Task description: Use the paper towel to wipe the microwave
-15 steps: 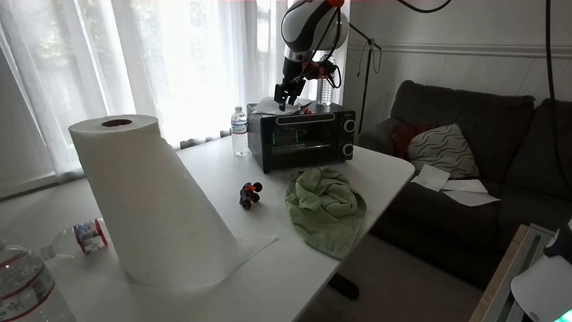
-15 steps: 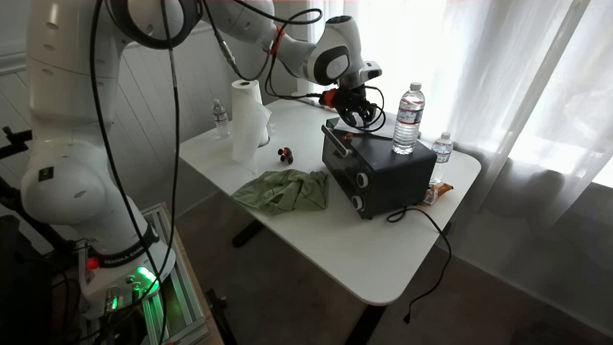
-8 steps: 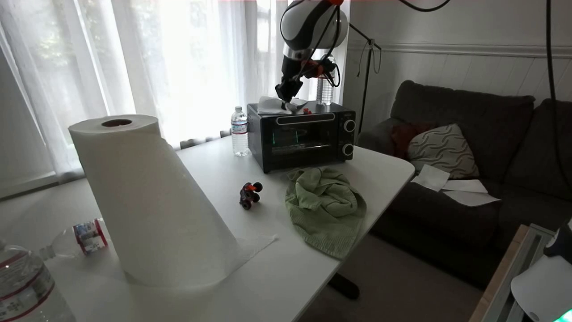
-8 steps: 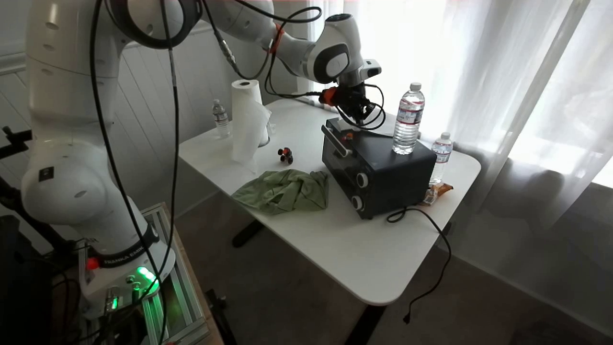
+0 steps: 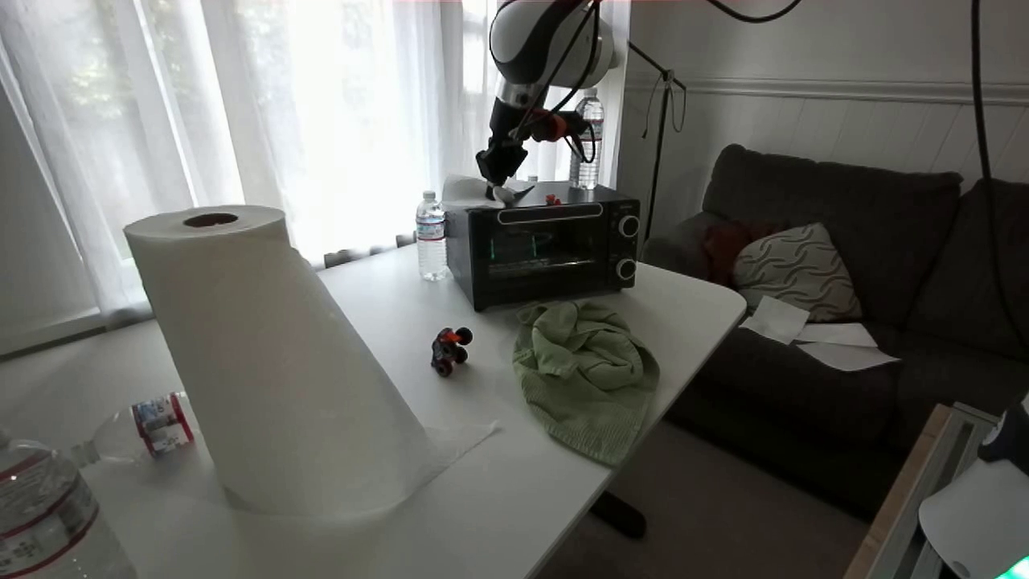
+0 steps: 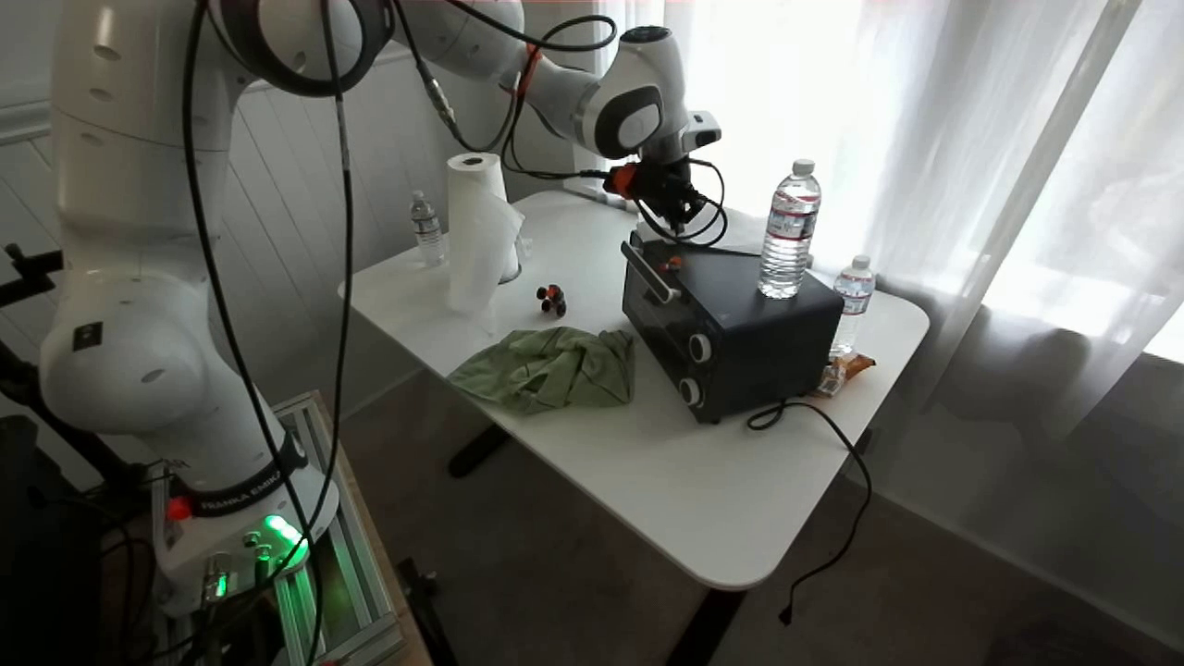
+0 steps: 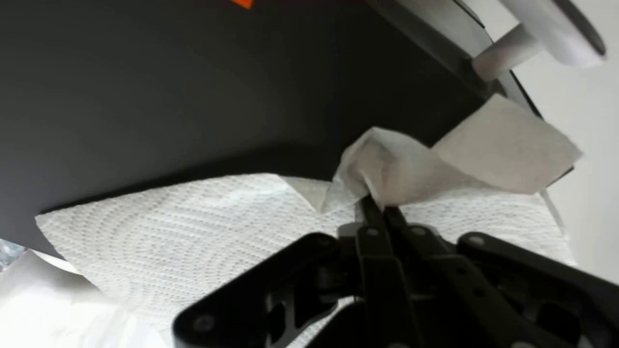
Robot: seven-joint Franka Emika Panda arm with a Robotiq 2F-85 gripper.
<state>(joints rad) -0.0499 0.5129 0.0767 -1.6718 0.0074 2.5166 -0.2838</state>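
Paper towel [image 7: 193, 237] and end effector [image 7: 383, 211] are shifting together toward the end of the microwave [image 5: 540, 251] farthest from its knobs [image 6: 700, 348]; the jaws, apart a second ago, are now pinching a bunched fold of the sheet. The towel is lying on the microwave's top. Grasping is standing complete; wiping appears to be just beginning. The knob end, where a bottle [image 6: 789, 231] is standing, is likely still needing a pass.

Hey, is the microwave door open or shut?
Shut: in both exterior views the door stands upright against the front of the microwave.
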